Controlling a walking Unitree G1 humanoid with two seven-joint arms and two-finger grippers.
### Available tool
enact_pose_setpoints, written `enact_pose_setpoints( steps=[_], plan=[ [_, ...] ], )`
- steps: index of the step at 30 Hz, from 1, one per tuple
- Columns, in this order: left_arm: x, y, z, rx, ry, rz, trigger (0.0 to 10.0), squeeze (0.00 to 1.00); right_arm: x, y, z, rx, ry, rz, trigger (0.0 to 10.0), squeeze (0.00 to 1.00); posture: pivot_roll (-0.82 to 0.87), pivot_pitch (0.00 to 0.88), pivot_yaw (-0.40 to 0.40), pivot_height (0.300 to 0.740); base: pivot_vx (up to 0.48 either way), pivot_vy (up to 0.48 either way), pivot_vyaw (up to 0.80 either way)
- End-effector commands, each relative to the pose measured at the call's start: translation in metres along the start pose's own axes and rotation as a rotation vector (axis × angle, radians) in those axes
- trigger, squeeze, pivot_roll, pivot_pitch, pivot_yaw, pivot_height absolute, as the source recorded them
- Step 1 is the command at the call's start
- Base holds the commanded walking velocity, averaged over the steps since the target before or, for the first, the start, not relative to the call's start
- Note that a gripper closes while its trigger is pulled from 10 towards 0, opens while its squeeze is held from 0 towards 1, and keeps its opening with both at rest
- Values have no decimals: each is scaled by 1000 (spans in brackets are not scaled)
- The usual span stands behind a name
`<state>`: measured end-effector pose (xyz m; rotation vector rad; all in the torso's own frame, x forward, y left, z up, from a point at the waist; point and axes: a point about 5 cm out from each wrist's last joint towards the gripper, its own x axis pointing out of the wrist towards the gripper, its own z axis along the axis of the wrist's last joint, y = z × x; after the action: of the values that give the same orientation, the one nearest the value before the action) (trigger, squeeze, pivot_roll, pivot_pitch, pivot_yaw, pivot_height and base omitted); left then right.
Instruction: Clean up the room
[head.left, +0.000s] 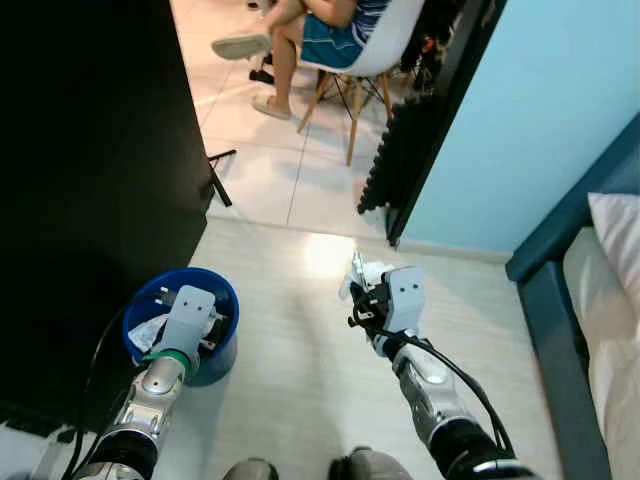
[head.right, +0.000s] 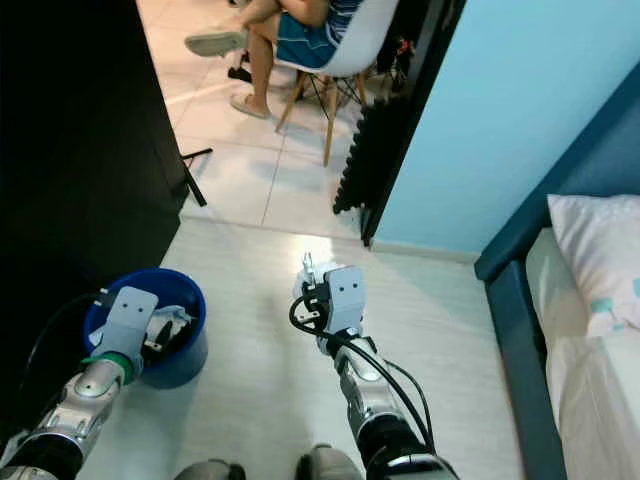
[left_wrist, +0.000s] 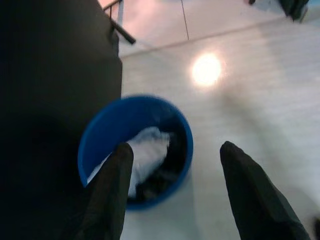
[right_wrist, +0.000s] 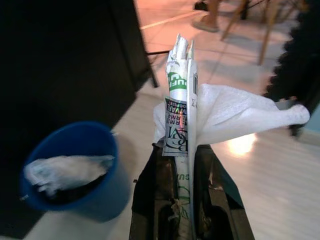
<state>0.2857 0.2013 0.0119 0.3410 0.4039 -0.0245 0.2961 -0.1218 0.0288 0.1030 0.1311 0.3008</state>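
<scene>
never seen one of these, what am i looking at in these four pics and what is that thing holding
This is a walking humanoid robot tidying a room. The two wide pictures come from a stereo camera on its head, looking down past its two silver arms at the pale floor. The other two come from cameras on each wrist, looking along that arm's two black fingers.

The right pincer is shut on a flattened printed wrapper together with a crumpled white tissue, held up above the floor. The left pincer is open and hovers over a blue bin that stands beside a dark cabinet and already has white crumpled paper in it.

Further off, a person sits on a white chair, and a bed with a pillow is on the robot's right.
</scene>
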Motion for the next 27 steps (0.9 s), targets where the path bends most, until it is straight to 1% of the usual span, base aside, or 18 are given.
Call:
enact_pose_setpoints(
  steps=[1, 11, 12, 13, 15, 17, 18, 19, 21, 24, 27],
  plan=[
    [-3, 1, -10, 11, 32, 0, 10000, 0, -1, -2, -1, 12, 7, -8, 10000, 0, 21, 0, 39, 740, 386, 0, 681],
    [-3, 2, -8, 25, 24, 4, 10000, 0, -1, -2, -1, 21, 4, 8, 10000, 0, 24, 0, 43, 740, 340, 0, 711],
    [-3, 1, -2, 46, -6, -10, 10000, 0, -1, -3, 0, 23, 3, 13, 10000, 0, 25, 0, 43, 740, 0, 0, 700],
    [-3, 1, -2, 46, -6, -10, 10000, 0, -1, -3, 0, 23, 3, 13, 10000, 0, 25, 0, 43, 740, 0, 0, 700],
    [-3, -2, 5, 67, -45, -30, 10000, 0, -1, -3, 1, 23, 1, 16, 10000, 0, 26, 0, 43, 740, 0, 0, 700],
    [-3, -2, 5, 67, -45, -30, 10000, 0, -1, -3, 1, 23, 1, 16, 10000, 0, 26, 0, 43, 740, 0, 0, 700],
    [-3, -4, 13, 75, -78, -45, 10000, 0, 0, -4, 2, 25, -2, 21, 10000, 0, 28, 0, 44, 740, 0, 0, 688],
    [-3, -4, 13, 75, -78, -45, 10000, 0, 0, -4, 2, 25, -2, 21, 10000, 0, 28, 0, 44, 740, 0, 0, 688],
    [-2, -10, 31, 76, -149, -75, 10000, 0, 2, -3, 5, 31, -13, 32, 10000, 0, 29, 0, 47, 740, 0, 0, 672],
    [-1, -12, 35, 72, -160, -79, 10000, 0, 3, -3, 6, 37, -16, 36, 10000, 0, 28, 0, 49, 740, 0, 0, 615],
    [-1, -14, 39, 68, -168, -83, 10000, 0, 3, -2, 5, 45, -11, 40, 10000, 0, 25, 0, 50, 740, 0, 0, 0]
  ],
)
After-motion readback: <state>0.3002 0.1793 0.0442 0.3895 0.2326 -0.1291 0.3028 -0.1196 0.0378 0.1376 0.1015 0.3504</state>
